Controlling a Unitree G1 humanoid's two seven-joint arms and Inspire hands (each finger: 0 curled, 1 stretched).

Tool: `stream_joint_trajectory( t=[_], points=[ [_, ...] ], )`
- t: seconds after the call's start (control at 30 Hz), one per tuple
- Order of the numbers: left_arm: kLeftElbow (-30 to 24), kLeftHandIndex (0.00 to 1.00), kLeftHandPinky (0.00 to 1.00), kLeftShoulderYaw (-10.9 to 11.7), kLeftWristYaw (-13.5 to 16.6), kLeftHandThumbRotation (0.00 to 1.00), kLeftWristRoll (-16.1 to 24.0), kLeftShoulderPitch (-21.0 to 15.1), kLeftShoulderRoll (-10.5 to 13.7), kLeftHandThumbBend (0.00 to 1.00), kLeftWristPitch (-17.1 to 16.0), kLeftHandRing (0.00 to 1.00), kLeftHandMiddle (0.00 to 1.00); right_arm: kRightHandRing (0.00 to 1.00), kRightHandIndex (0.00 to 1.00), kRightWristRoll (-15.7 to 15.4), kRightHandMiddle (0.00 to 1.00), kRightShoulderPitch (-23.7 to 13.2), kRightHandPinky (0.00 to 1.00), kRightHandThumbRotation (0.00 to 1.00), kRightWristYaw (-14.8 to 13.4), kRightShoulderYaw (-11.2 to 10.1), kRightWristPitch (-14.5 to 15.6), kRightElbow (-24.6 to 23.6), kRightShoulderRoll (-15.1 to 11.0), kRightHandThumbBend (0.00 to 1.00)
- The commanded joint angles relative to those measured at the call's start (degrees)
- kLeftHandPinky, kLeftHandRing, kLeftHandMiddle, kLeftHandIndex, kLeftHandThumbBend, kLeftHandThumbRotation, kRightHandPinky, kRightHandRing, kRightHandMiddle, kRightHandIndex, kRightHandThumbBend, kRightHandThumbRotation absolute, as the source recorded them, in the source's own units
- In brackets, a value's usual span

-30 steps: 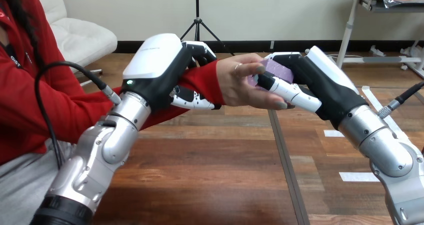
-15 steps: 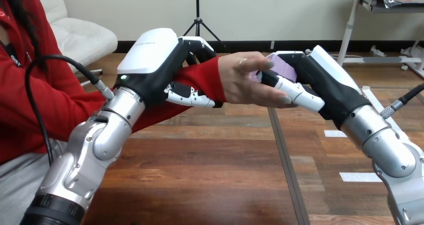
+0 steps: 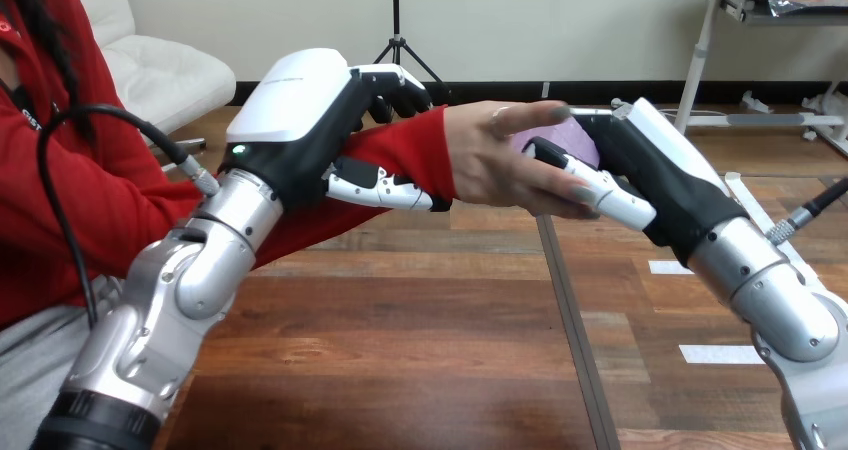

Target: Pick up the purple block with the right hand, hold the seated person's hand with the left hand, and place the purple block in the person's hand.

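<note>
Both grip: left hand [image 3: 300, 110] circles the person's wrist [image 3: 415, 152], right hand [image 3: 645, 165] pinches the purple block [image 3: 583, 145], half-hidden by person's hand [image 3: 495, 165].

I'm seeing my left hand [image 3: 300, 120] sitting at the left, above the surface [image 3: 400, 350]. Its fingers [image 3: 398, 85] are wrapping over the person's wrist [image 3: 410, 155] and its thumb is lying under it. The person's hand [image 3: 500, 160] is stretching rightward from there to the middle. The block [image 3: 578, 145] is sitting just right of that palm, between the person's upper and lower fingers. My right hand [image 3: 650, 175] is gripping it from the right, with one finger lying across the person's lower fingers.
</note>
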Motion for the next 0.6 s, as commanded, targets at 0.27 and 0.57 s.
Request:
stream_joint_trajectory(
  t=[0.27,0.57],
  points=[
    [-7.80,0.70,0.60,3.01,-0.32,0.62,-3.75,0.07,0.07,0.98,-0.55,0.69,0.72,0.60,0.67,1.27,0.64,1.42,0.51,1.00,1.27,-0.73,-1.63,-1.44,-1.78,0.83],
    [-9.36,0.72,0.68,3.52,-1.09,0.65,-3.64,2.87,0.64,1.00,-0.42,0.73,0.75,0.60,0.68,2.46,0.65,2.54,0.50,1.00,1.68,-1.34,-2.38,-1.00,-2.27,0.89]
  ],
)
